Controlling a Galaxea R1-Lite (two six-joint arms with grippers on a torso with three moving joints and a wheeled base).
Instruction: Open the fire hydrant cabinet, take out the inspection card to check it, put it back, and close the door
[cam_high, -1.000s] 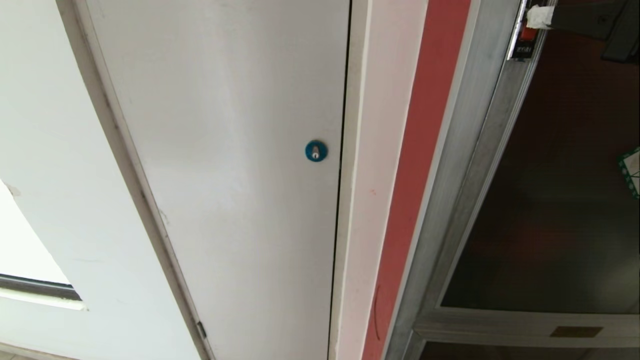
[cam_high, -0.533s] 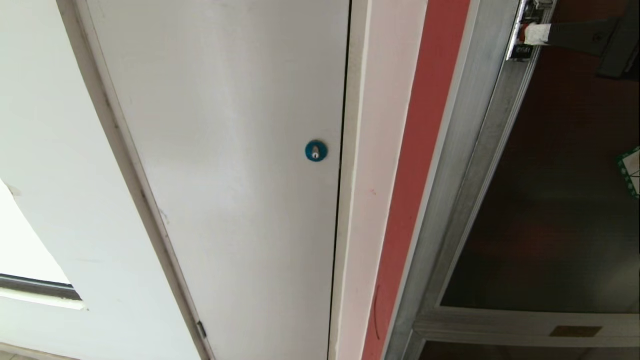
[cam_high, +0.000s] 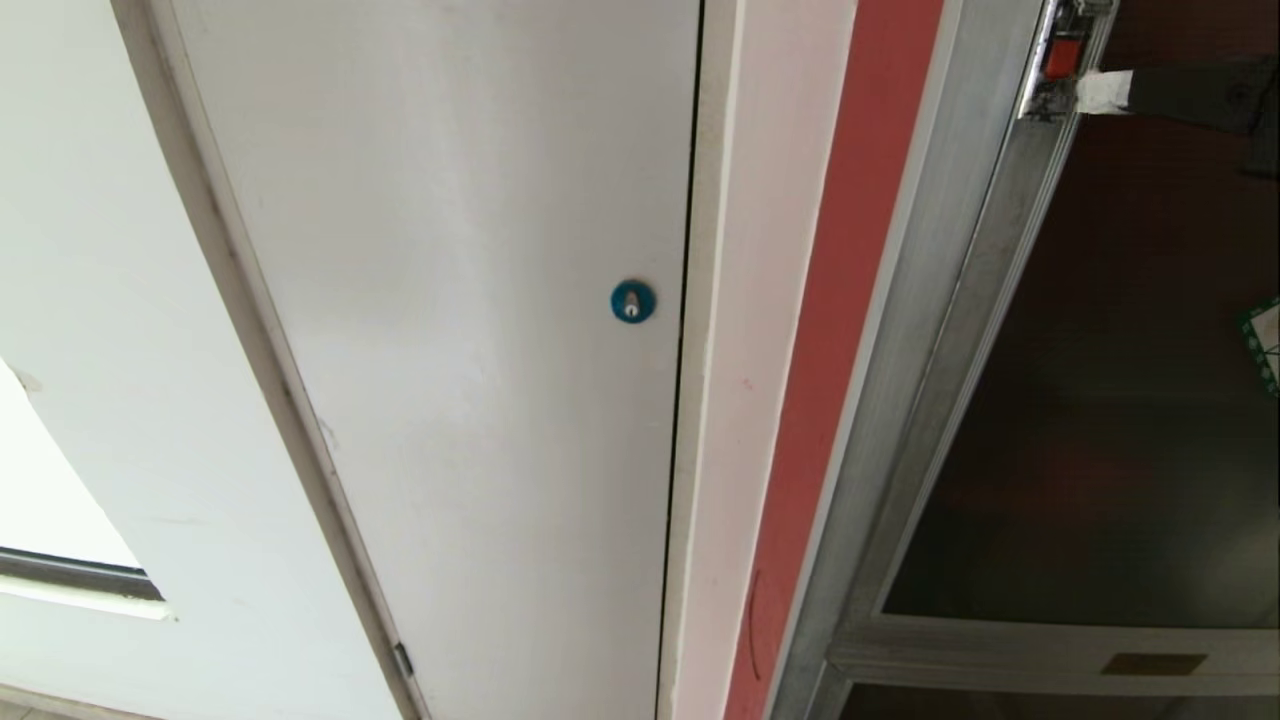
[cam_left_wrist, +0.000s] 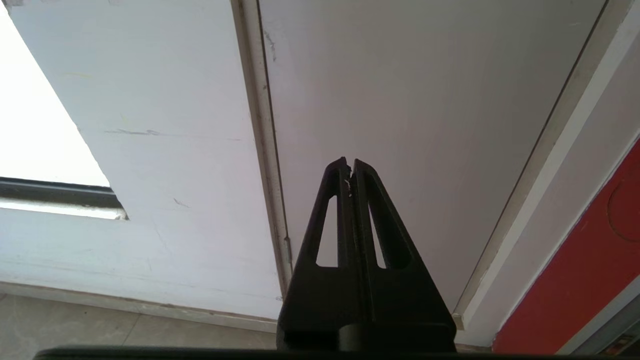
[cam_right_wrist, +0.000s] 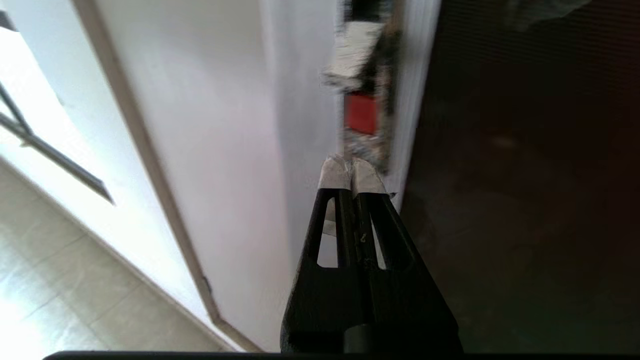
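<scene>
White wall w/ plain white door (cam_high: 450, 350) fills head view; fire hydrant cabinet (cam_high: 930, 330) at right edge, its door (cam_high: 1120, 420) looks barely ajar. Red latch (cam_high: 1060, 58) on door frame's top-left corner, frame runs vertical. Right gripper (cam_high: 1100, 92) just beside latch on glass side, fingers clenched on nothing, arm reaching in level. Left gripper (cam_left_wrist: 350, 172) parked low facing white door, pinched empty.

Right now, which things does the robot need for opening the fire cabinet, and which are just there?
For the job:
- fire hydrant cabinet, silver-framed
- its door of dark glass
- red latch
- right gripper, shut, white tips beside the latch

Just there:
- white door with the round blue lock
- left gripper, shut, idle facing the white door
- window
</scene>
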